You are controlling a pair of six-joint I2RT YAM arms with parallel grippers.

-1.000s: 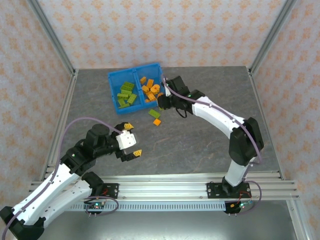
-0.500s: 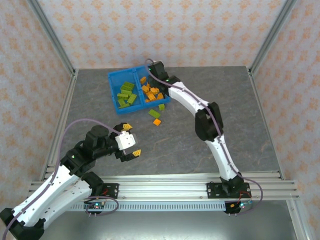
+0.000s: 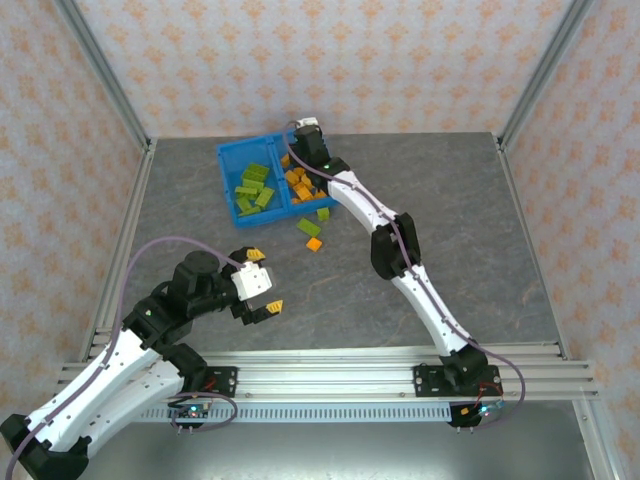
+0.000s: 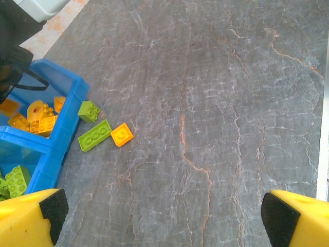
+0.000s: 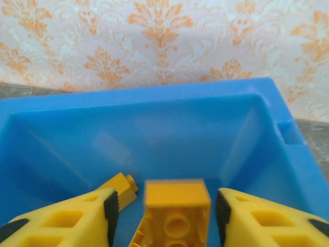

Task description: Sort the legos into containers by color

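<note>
the orange brick (image 5: 177, 198) is between the fingers of my right gripper (image 5: 165, 206), low inside the orange compartment of the blue bin (image 5: 169, 128). what seems to be its hollow underside is turned to my camera. my jaws stand partly apart. on one side there is a clear gap to the brick and on the other the pad is very close, so i judge that i do not clamp it. beside it, another orange brick (image 5: 121, 184) lies on the bin floor.

from above, the other compartment holds the green bricks (image 3: 253, 187). three pieces are not yet sorted: a small green brick (image 4: 89, 111), a long green brick (image 4: 94, 135) and a flat orange square (image 4: 122, 135). they lie close together on the table (image 4: 216, 103), just beside the outer wall of the bin.

my left gripper (image 4: 164, 216) hovers above the table, well apart from them, jaws fully wide and holding nothing.

i judge these bricks to be light, hard and stiff, not fragile, but the smooth plastic can slip. i would take each one across its two flat side walls, the long one across its narrow width near the middle, never on the studs.
</note>
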